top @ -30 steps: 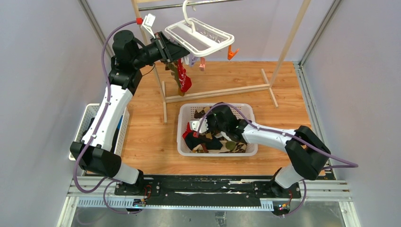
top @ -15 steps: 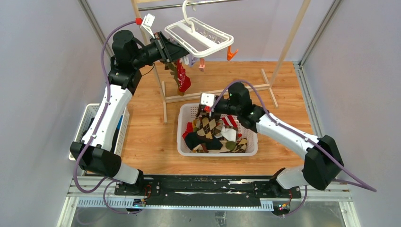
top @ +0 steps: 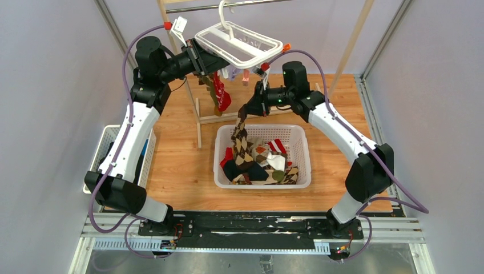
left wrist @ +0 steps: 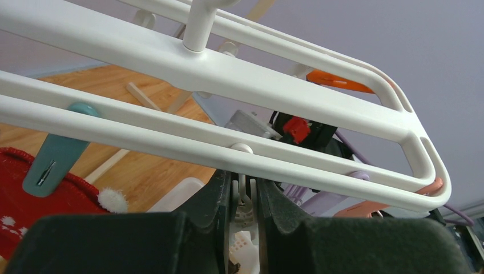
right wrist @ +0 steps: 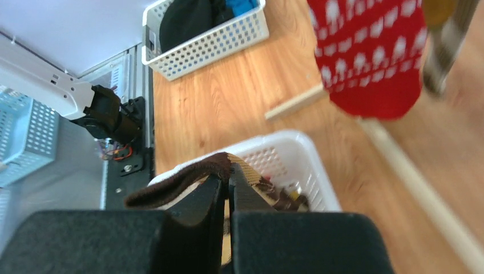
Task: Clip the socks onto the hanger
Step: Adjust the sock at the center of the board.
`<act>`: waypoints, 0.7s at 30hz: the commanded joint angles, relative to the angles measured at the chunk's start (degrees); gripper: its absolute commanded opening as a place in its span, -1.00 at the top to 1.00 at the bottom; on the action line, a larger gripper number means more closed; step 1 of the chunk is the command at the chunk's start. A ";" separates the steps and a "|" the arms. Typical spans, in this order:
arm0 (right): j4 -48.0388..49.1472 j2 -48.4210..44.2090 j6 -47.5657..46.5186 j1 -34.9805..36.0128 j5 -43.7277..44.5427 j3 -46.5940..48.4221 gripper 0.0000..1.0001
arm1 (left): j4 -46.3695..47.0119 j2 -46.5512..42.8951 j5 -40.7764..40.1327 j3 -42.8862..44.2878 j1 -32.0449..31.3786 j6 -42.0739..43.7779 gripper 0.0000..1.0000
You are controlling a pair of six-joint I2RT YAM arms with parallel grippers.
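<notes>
The white hanger (top: 245, 52) hangs by its hook from the metal bar. My left gripper (top: 209, 61) is at its left rail. In the left wrist view this gripper (left wrist: 242, 191) is shut on a small white clip under the rail (left wrist: 228, 74). A red sock (top: 221, 98) and an olive-striped sock hang clipped below. My right gripper (top: 247, 111) is shut on the brown cuff of a brown-tan argyle sock (top: 240, 140), which dangles into the basket. In the right wrist view the cuff (right wrist: 177, 182) sticks out of that shut gripper (right wrist: 226, 181). More socks (top: 268, 162) lie in the basket.
The white basket (top: 219, 166) stands mid-table. A wooden rack (top: 268, 111) with a metal bar spans the back. Another white basket (top: 104, 144) with a dark bundle sits at the left edge. Teal (left wrist: 57, 157) and orange (left wrist: 337, 80) clips hang from the hanger.
My right arm rose out of the basket and swung back toward the hanger, drawing the argyle sock up with it. The hanger shifted slightly. The left arm stayed put.
</notes>
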 commanded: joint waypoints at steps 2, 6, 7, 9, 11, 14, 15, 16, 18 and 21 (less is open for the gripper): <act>-19.08 -2.03 7.94 -0.32 14.74 -0.35 1.00 | -1.22 0.02 3.72 -0.01 0.07 -0.75 1.00; -24.10 -3.98 10.02 -0.41 28.50 -4.38 1.00 | -1.03 -0.08 3.75 -0.28 0.07 -1.04 1.00; -25.37 -4.14 10.10 -0.35 31.04 -4.95 1.00 | -1.05 -0.20 3.70 -0.28 0.07 -0.94 1.00; -27.42 -4.56 10.07 -0.29 37.43 -6.01 1.00 | -0.96 -0.22 3.61 -0.32 0.07 -1.01 1.00; -28.05 -4.99 9.76 -0.38 45.67 -8.34 1.00 | -0.77 -0.23 3.60 -0.26 0.07 -1.27 1.00; -27.71 -3.88 10.85 -1.91 44.74 -10.53 1.00 | -0.59 -0.48 3.60 -0.30 0.07 -1.43 1.00; -27.16 -3.50 11.74 -2.46 42.64 -10.98 1.00 | -0.49 -0.47 3.56 -0.31 0.12 -1.50 1.00; -25.99 -3.26 13.07 -3.04 41.13 -11.70 1.00 | -0.46 -0.42 3.51 -0.28 0.08 -1.54 1.00; -22.22 -2.94 17.32 -4.43 39.11 -13.55 1.00 | -0.49 -0.39 3.52 -0.17 0.07 -1.64 1.00; -17.40 -2.45 24.49 -7.37 34.06 -15.18 1.00 | -0.45 -0.48 3.57 -0.21 0.07 -1.63 1.00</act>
